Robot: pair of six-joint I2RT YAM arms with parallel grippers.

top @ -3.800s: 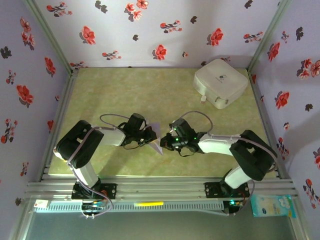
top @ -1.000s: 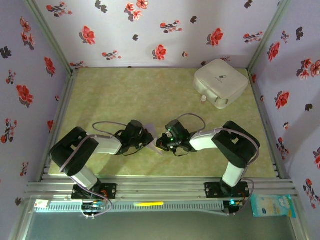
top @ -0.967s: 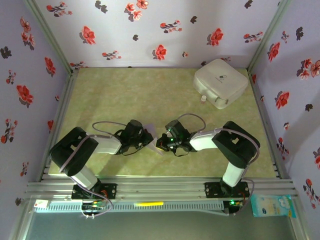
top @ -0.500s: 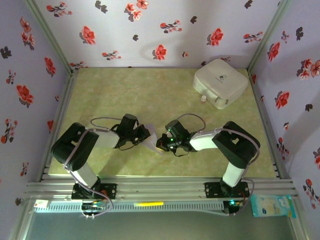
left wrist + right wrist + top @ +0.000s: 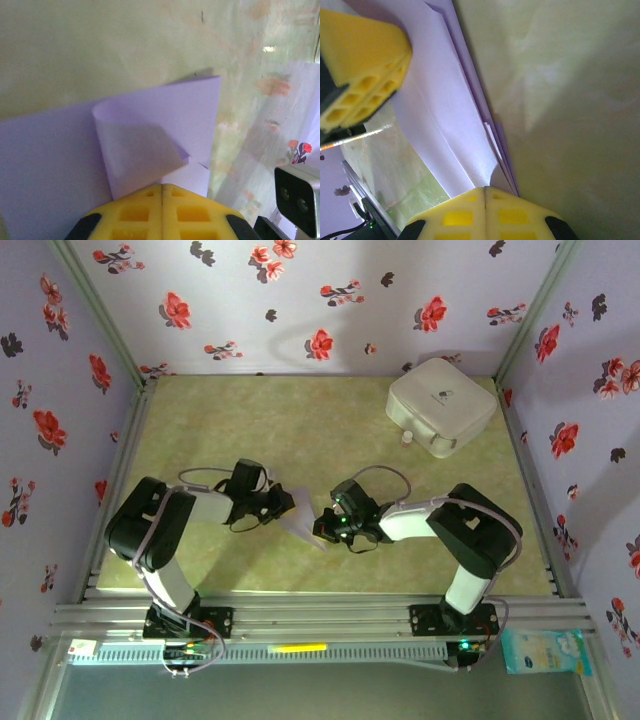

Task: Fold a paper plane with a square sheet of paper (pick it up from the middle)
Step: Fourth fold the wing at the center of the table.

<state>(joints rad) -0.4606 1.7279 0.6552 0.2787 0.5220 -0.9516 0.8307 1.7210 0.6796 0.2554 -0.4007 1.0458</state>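
- Paper sheet (image 5: 303, 521): pale lavender and partly folded, lying low on the green surface (image 5: 250, 420), toward 6 o'clock from its middle, between the two end effectors.
- Left end effector (image 5: 161, 192): yellow fingers pressed together with no gap. Tips meet the sheet at its 9 o'clock end in the top view.
- Left wrist view: one flap of the sheet curls up off the flat layer and runs down to the fingertips. A smaller corner pokes out at 4 o'clock of the flap.
- Right end effector (image 5: 485, 194): fingers closed flush, tips against the sheet's 4 o'clock end, where several stacked folded edges converge.
- Cannot tell whether either end effector pinches the sheet or only presses on it.
- White rounded box (image 5: 441, 406): at 1 o'clock on the surface, near the far right corner, well apart from the sheet.
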